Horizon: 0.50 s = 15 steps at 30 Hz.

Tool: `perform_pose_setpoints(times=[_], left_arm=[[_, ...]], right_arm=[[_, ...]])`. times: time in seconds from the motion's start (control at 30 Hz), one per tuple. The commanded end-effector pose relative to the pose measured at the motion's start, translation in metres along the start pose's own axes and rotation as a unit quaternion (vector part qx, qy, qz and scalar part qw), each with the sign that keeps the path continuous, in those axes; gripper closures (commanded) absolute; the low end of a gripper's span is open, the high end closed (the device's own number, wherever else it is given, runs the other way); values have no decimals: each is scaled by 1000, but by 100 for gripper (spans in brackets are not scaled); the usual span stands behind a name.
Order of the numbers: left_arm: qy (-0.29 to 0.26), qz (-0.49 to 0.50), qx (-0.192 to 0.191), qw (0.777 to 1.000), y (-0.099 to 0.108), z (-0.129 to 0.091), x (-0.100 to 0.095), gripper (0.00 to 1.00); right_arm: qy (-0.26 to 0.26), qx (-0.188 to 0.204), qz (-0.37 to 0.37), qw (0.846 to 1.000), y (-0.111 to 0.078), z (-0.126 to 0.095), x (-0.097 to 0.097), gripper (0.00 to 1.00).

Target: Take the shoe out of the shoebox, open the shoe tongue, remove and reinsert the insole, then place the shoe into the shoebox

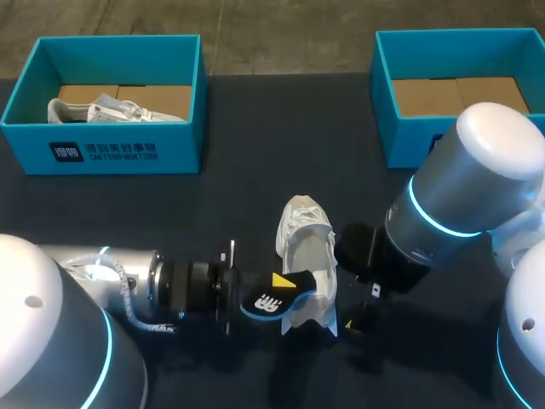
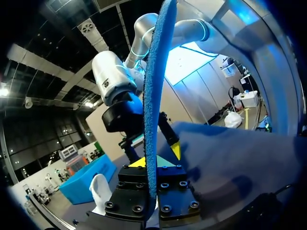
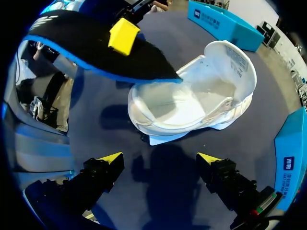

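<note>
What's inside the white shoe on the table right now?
Inside the shoe a bare white footbed shows; only the tip of the black insole, pinched in the left gripper, reaches its opening. The toe end is hidden under the upper.

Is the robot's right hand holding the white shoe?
No, the right gripper is open and empty, and the shoe lies ahead of it, untouched.
</note>
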<state>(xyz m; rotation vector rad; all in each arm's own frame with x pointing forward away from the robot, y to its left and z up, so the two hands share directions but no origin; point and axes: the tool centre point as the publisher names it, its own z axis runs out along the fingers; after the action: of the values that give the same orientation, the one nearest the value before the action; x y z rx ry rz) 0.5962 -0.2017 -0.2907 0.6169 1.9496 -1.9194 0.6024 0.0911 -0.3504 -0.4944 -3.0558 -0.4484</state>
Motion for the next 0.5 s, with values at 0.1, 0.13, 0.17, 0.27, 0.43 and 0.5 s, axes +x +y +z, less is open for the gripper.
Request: perform_pose_setpoints(times=[0.1,0.13,0.17,0.27,0.43,0.5], left_arm=[[8,-1,3,1000,-8,0,6,100],[10,0,3,1000,-8,1,6,100],[10,1,4,1000,-9,1,7,100],[12,5,3,1000,-10,2,7,100],[17,12,8,1000,-14,4,10,100],[18,14,10,1000,-16,5,11,100]], right_arm=[[0,-1,0,1000,-1,0,1,0],[0,-1,0,1000,-1,0,1,0],[0,-1,0,1000,-1,0,1,0],[0,-1,0,1000,-1,0,1,0],[0,-1,0,1000,-1,0,1,0],[0,-1,0,1000,-1,0,1,0]])
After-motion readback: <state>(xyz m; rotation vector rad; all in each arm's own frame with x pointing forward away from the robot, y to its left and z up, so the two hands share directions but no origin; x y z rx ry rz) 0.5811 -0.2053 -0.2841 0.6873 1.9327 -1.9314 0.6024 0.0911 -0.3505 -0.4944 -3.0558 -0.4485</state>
